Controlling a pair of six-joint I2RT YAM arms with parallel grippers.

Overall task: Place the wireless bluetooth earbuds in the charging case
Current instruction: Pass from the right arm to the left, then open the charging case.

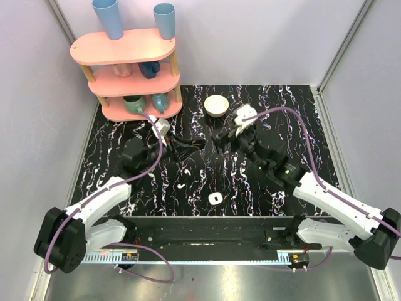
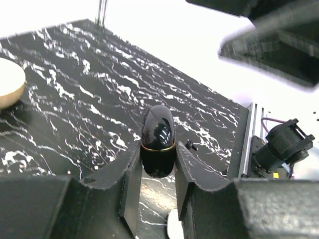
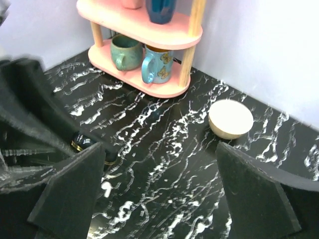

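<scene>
You're looking at a robot test cell in a lab. Plain pale walls (image 1: 250,37) box in the table (image 1: 301,125) on the left, far and right sides, and they meet at bare metal posts (image 1: 341,45). Two arms, the left arm (image 1: 103,197) and the right arm (image 1: 338,204), are bolted to a black rail (image 1: 207,235) along the near edge, with purple cables (image 1: 285,109) looping in the open. The household things read as staged props: a pink shelf (image 1: 125,50) at the far left holds mugs (image 1: 133,104), two blue cups (image 1: 108,17) stand on its top tier, and a lone bowl (image 1: 217,105) sits just right of it on the black, marble-patterned top.
</scene>
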